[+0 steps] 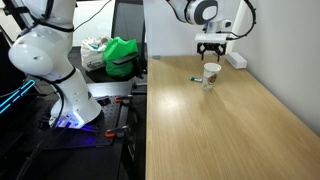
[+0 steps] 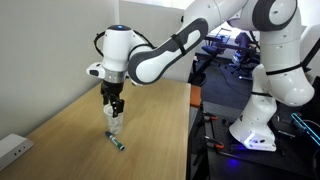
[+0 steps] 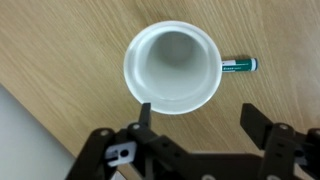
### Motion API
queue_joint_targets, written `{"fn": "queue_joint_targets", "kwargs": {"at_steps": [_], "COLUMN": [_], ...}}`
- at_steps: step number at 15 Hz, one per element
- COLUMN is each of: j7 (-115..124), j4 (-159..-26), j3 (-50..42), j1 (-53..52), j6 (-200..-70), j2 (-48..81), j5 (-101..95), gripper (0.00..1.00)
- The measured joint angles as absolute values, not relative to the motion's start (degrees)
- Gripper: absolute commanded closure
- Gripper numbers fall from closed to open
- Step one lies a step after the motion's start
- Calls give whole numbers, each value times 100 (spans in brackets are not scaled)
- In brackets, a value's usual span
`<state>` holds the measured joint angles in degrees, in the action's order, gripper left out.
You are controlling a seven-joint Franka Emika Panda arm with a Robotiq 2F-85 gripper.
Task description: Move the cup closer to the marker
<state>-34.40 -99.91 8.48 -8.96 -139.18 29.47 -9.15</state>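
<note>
Both fingers of the pincer (image 3: pixel 196 112) stand apart over the paper cup (image 3: pixel 172 68), gripping nothing. It sits on the wooden counter (image 3: pixel 60 40), green marker (image 3: pixel 238 65) just beside, perhaps touching. Placing seems done; next, lift straight clear.

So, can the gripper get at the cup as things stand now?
Probably yes. The gripper hangs open just above the cup, with nothing between them. The marker lies beside the cup on the table and seems to be out of the way.

White rounded arm (image 2: pixel 170 48), black joints; black fingers (image 3: pixel 252 122).
</note>
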Motion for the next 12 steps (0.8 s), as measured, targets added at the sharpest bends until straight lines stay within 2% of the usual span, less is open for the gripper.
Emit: {"fn": "queue_joint_targets", "kwargs": {"at_steps": [12], "j7": [-1309], "j4": [-11910], "j3": [717], "j1": [-929], "j6": [-15727], "j2": [1392], "j5": [-1652], "gripper": [0]}}
